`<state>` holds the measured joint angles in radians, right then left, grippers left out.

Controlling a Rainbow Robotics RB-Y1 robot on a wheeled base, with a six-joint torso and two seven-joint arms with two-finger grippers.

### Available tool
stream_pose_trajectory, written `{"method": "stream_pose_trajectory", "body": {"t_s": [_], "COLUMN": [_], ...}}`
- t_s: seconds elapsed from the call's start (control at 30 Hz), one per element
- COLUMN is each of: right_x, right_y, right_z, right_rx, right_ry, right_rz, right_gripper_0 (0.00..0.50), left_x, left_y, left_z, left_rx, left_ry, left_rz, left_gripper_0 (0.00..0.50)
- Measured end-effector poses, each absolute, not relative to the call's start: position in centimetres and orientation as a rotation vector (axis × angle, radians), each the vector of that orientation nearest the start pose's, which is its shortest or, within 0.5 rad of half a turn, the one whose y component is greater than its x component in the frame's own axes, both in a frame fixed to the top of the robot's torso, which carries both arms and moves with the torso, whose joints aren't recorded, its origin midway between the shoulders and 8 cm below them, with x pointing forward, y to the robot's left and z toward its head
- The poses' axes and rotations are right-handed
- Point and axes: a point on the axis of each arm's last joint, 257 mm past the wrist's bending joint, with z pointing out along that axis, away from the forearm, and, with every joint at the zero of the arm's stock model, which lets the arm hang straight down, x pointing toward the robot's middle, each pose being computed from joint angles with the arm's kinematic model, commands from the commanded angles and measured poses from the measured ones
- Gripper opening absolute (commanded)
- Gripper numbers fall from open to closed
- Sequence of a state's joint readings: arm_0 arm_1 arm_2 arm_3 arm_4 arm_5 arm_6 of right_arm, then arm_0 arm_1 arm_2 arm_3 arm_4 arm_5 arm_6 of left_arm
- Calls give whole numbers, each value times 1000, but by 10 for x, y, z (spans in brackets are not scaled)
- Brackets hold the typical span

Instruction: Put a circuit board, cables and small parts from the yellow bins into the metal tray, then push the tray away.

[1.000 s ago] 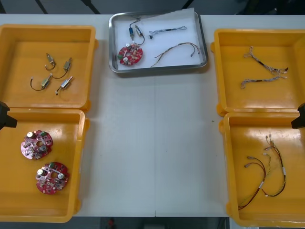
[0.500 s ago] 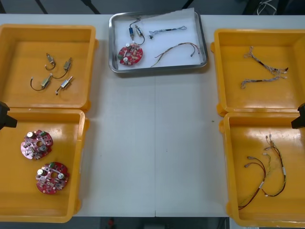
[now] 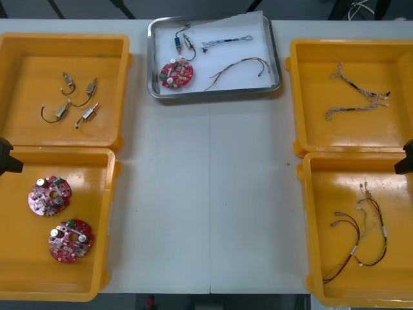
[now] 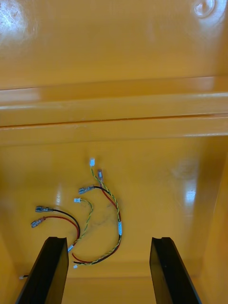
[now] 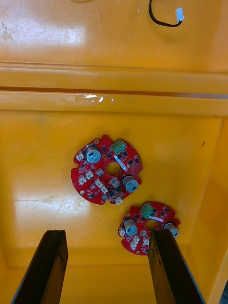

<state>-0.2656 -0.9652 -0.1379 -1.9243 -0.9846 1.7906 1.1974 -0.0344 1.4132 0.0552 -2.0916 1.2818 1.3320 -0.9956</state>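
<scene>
Four yellow bins (image 3: 352,44) sat on the pale table (image 3: 206,194), two per side; a thin seam ran down the tabletop's middle. The metal tray (image 3: 213,94) lay at the far edge between the far bins, lined white, with a corner of the white sheet (image 3: 258,15) poking over its far rim. Inside it were one red circuit board (image 3: 177,73), small metal parts (image 3: 182,42) just beyond the board, a blue and white cable (image 3: 226,42) and a red and yellow cable (image 3: 239,66), the two cables apart. The left gripper (image 5: 108,235) hovered over the near-left bin (image 3: 16,258), fingers spread and holding nothing, with two spare boards (image 5: 107,168) on the floor beyond them, just apart. The right gripper (image 4: 109,240) hovered over the near-right bin (image 3: 400,287), released and empty, with loose cables (image 4: 95,213) in red, black and yellow lying between and beyond its fingers. Beyond the table the room was a dark strip, its contents not legible. Both arms were cut off at the sides of the front view, showing as small dark stubs; the near bins ran off the near edge. In the left wrist view a black wire with a white plug (image 5: 178,14) in the far-left bin (image 3: 26,77) was cut by the frame.
</scene>
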Motion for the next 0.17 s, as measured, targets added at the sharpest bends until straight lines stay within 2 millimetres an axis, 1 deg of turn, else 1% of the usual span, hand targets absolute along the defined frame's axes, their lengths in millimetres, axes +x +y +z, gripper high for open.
{"method": "stream_pose_trajectory", "body": {"t_s": [0.17], "right_x": [397], "right_y": [-393], "right_z": [-179], "right_rx": [99], "right_ry": [2795], "right_rz": [19], "right_gripper_0": [500], "left_x": [379], "left_y": [386], "left_z": [-157], "left_rx": [-58], "left_ry": [2704], "left_rz": [-51], "left_gripper_0": [500]}}
